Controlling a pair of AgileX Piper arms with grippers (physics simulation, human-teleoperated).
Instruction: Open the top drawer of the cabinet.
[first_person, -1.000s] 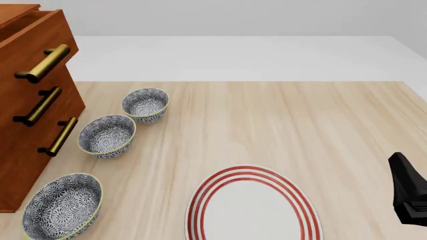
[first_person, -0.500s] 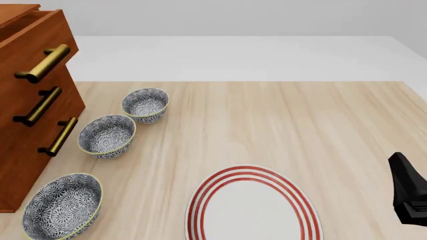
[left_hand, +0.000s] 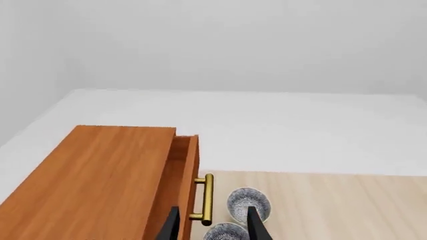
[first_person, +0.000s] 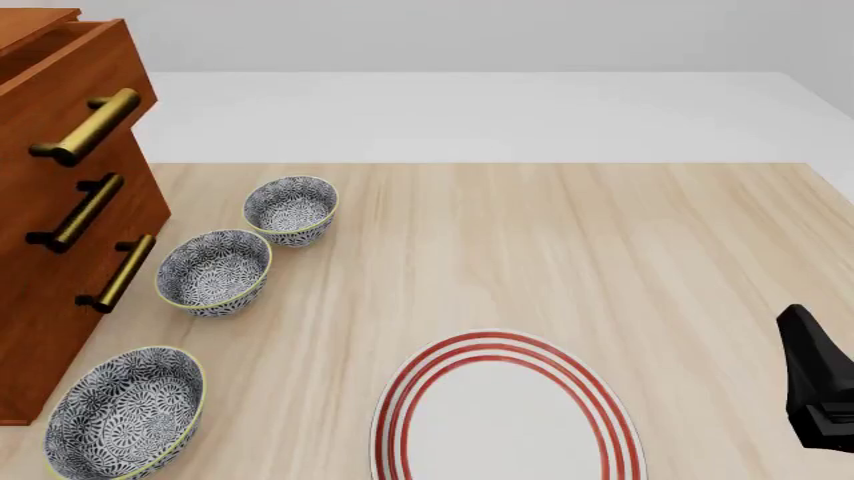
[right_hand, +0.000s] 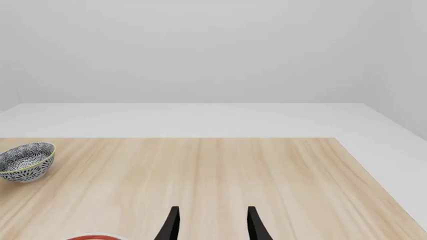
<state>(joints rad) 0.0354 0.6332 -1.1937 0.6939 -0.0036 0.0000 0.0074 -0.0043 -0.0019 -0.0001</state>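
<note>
In the left wrist view, the cabinet (left_hand: 100, 185) is seen from above, its top drawer (left_hand: 185, 180) pulled partly out, brass handle (left_hand: 205, 199) forward; the left tool (left_hand: 212, 227) is held released above it, gripping nothing. In the front view, the top drawer (first_person: 74, 85) juts out at the worktop's (first_person: 534, 240) far left, beside three patterned bowls (first_person: 214, 270) and a red-ringed plate (first_person: 507, 415). In the right wrist view, the right tool (right_hand: 212, 225) is shown released over bare wood.

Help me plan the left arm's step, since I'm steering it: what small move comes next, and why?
Probably no pull at all: hold the left gripper off. The top drawer already juts out beyond the two lower fronts of the cabinet, and the open fingers grip nothing, so the job looks done.
</note>
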